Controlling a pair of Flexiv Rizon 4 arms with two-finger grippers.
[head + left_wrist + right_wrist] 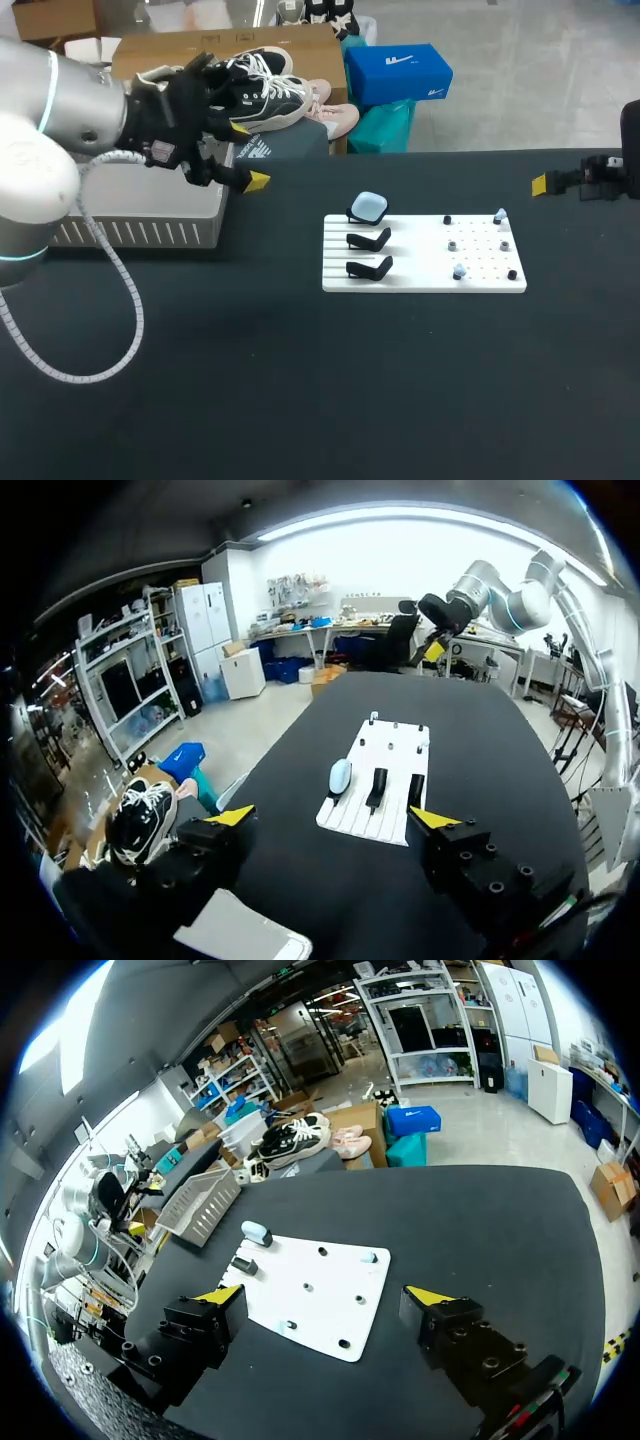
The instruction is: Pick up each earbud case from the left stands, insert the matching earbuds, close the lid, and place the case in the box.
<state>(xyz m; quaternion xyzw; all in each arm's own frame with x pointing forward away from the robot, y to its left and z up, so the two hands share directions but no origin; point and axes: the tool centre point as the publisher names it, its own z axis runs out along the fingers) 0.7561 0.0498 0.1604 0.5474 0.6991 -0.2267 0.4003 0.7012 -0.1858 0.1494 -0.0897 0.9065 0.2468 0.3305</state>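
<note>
- Black table point(300, 400) fills the head view, with a white board point(420, 283) lying just past centre toward 3 o'clock.
- At the board's 9 o'clock end, three black stands point(370, 240) sit in a column. The pale blue earbud case point(369, 206) rests on the one nearest 12 o'clock, and the other two are bare.
- Among pegs on the board's 3 o'clock half stand small pale earbuds point(459, 271).
- At 9 o'clock of the board, well apart, sits a slatted grey box point(140, 232).
- Near the box's 2 o'clock corner hangs the left gripper point(248, 155), its fingers spread wide with nothing between them.
- At 3 o'clock of the board, near the table's edge, hangs the right gripper point(325, 1295), equally wide and empty, with the board ahead of it.
</note>
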